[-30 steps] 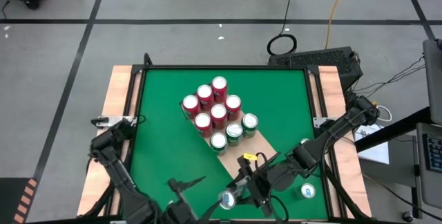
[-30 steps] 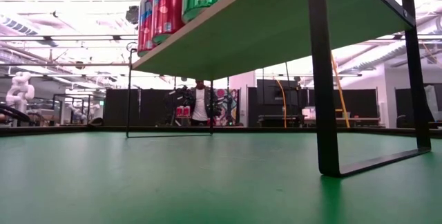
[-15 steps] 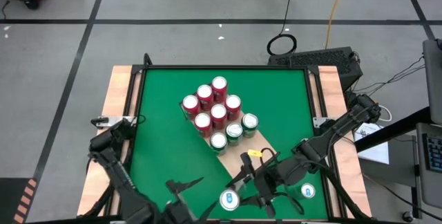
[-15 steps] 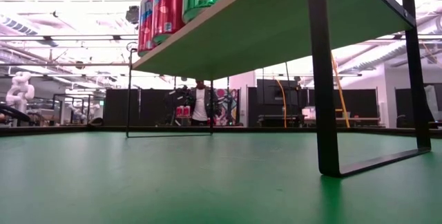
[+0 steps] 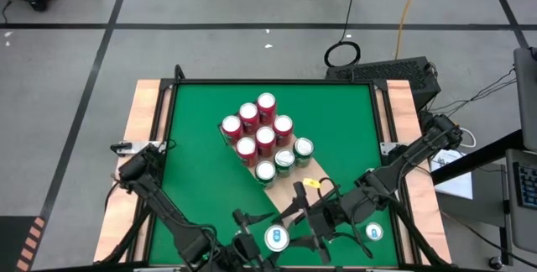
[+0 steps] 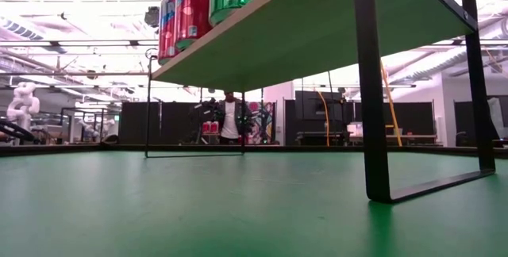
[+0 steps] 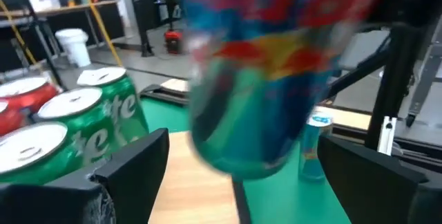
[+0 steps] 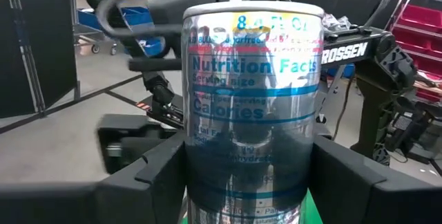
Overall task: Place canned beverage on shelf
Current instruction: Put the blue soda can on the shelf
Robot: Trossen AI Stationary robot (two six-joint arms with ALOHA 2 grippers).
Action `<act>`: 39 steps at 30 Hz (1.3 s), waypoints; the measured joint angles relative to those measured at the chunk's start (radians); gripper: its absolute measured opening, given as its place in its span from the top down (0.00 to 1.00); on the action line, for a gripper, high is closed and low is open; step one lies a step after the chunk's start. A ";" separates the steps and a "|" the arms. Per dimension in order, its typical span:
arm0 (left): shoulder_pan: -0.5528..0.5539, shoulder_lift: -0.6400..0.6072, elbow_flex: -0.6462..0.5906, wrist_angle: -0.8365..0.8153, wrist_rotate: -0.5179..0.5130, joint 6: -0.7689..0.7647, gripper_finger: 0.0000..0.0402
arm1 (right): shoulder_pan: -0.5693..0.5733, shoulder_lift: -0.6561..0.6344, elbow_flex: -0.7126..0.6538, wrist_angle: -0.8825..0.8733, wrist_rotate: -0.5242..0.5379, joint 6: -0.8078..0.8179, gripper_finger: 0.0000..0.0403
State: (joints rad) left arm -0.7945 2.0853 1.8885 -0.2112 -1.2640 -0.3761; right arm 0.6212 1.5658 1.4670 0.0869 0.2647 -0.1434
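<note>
Handover nears: we hold the blue can (image 5: 277, 238) in our right pincer (image 5: 289, 238) just off the shelf (image 5: 298, 190) corner, where our open left pincer (image 5: 252, 240) has closed in.

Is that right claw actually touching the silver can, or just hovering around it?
Touching. The right wrist view shows the right gripper with both dark fingers pressed flat against the silver can, no gap on either side.

Red cans (image 5: 256, 125), green cans (image 5: 284, 161), light wood-grain shelf (image 5: 295, 190), green table (image 5: 201, 180).
</note>
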 joint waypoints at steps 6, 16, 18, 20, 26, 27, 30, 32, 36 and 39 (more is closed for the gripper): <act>0.024 0.002 0.000 0.132 0.056 0.141 0.07 | -0.001 0.000 0.000 0.003 0.001 -0.004 0.42; 0.041 0.002 0.000 0.141 0.055 0.149 0.19 | 0.000 0.001 -0.001 0.000 0.024 -0.016 0.42; 0.042 0.002 0.000 0.142 0.051 0.154 0.25 | 0.000 0.001 -0.001 -0.003 0.029 -0.020 0.42; 0.042 0.002 0.000 0.140 0.041 0.156 0.31 | 0.000 0.001 -0.001 -0.003 0.037 -0.019 0.42; 0.042 0.002 0.000 0.138 0.040 0.171 0.43 | 0.001 0.001 -0.001 -0.006 0.045 -0.012 0.42; 0.042 0.002 0.000 0.139 0.040 0.176 0.43 | 0.001 0.001 -0.001 -0.006 0.046 -0.011 0.42; 0.042 0.002 0.000 0.140 0.040 0.176 0.43 | 0.001 0.001 -0.001 -0.010 0.047 -0.007 0.42; 0.042 0.002 0.000 0.140 0.041 0.176 0.43 | 0.001 0.001 -0.001 -0.016 0.047 -0.004 0.42; 0.042 0.002 0.000 0.140 0.042 0.174 0.43 | 0.001 0.001 -0.001 -0.024 0.047 0.000 0.42; 0.042 0.002 0.000 0.141 0.043 0.174 0.43 | 0.001 0.001 -0.001 -0.026 0.047 0.000 0.42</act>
State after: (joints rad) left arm -0.7528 2.0876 1.8889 -0.0700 -1.2207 -0.2020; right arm 0.6220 1.5669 1.4662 0.0609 0.3118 -0.1432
